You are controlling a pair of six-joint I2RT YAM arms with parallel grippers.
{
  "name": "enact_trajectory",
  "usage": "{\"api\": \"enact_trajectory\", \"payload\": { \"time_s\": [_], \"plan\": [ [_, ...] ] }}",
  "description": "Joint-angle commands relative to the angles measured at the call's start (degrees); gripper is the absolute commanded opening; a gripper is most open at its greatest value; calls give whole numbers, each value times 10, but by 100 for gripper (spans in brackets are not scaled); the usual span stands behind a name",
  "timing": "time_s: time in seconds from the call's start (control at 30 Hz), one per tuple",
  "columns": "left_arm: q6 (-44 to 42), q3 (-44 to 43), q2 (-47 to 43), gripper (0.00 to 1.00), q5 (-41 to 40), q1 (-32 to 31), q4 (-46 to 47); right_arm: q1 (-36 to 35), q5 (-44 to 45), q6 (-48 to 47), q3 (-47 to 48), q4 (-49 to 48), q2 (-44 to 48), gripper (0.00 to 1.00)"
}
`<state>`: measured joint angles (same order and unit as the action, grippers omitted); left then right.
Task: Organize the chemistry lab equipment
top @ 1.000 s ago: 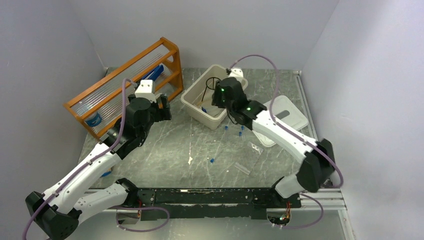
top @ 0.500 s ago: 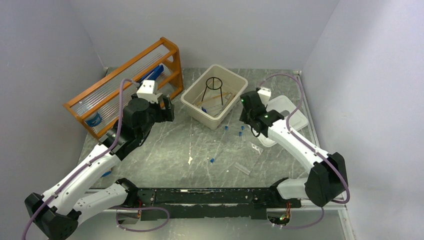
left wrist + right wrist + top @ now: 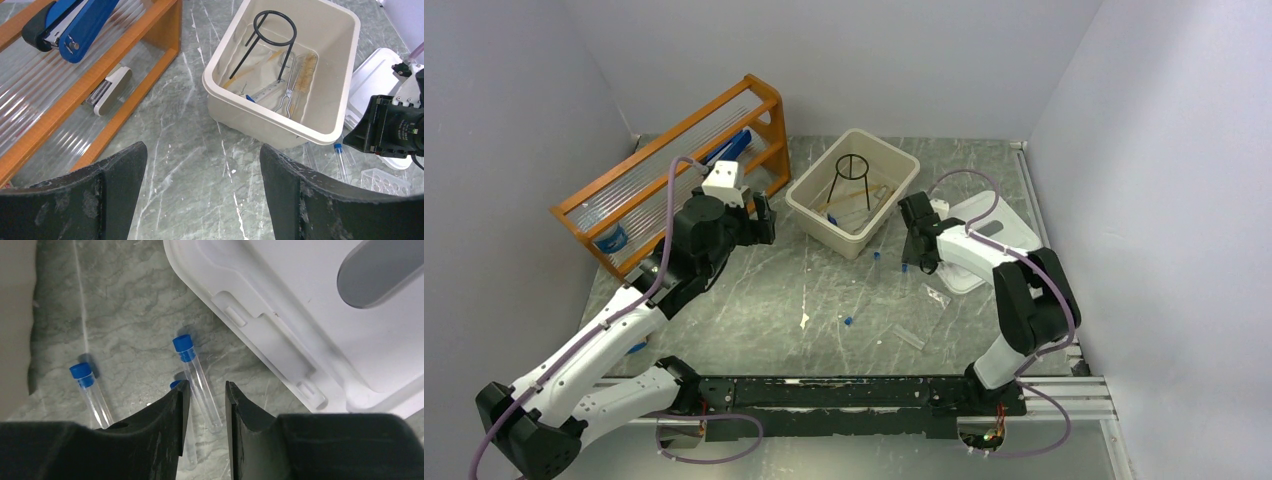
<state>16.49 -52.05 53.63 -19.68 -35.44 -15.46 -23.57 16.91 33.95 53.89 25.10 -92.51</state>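
Observation:
Three blue-capped vials lie on the table between the beige tub (image 3: 15, 315) and the white lid (image 3: 310, 300). My right gripper (image 3: 206, 387) is low over them. Its narrowly parted jaws straddle the middle vial (image 3: 192, 367) with a gap on each side. A second vial (image 3: 90, 390) lies to the left, and a third one's cap (image 3: 175, 384) peeks out from under the left finger. The tub (image 3: 212, 80) holds the black tripod (image 3: 275, 22), tongs (image 3: 286, 95) and brush (image 3: 305, 70). My left gripper (image 3: 202, 150) hangs wide open over bare table, holding nothing.
The orange rack (image 3: 674, 150) stands at the back left with a blue stapler (image 3: 75, 25) in it. The white lid (image 3: 1004, 225) lies right of the tub (image 3: 799, 200). One more vial (image 3: 848, 321) and clear plastic pieces (image 3: 911, 337) lie mid-table.
My right arm has swung from over the tub down to the table on its right, onto the vials, and its jaws have narrowed. The left arm has barely moved.

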Motion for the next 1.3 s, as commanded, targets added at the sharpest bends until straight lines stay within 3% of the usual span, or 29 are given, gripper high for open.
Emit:
{"api": "enact_trajectory", "payload": {
  "time_s": [0.0, 0.2, 0.6, 0.77, 0.87, 1.07, 1.27],
  "plan": [
    [-1, 3, 1, 87, -2, 3, 22, 5, -7, -10, 7, -20, -10, 36],
    [-1, 0, 6, 86, -3, 3, 18, 5, -6, -14, 2, -26, -24, 28],
    [1, 0, 10, 86, -3, 3, 17, 5, -2, -17, -4, -48, -55, 27],
    [4, 2, 10, 86, 5, 3, 20, 5, 6, -11, -18, -64, -56, 8],
    [3, 4, 12, 87, 21, 3, 25, 5, 14, -9, -37, -89, -19, 4],
    [6, 18, 18, 88, 132, 3, 72, 5, -3, -20, -87, -154, 142, 2],
    [95, 39, 51, 93, 308, 1, 190, 5, -63, -1, -97, -151, 263, 3]
  ]
}}
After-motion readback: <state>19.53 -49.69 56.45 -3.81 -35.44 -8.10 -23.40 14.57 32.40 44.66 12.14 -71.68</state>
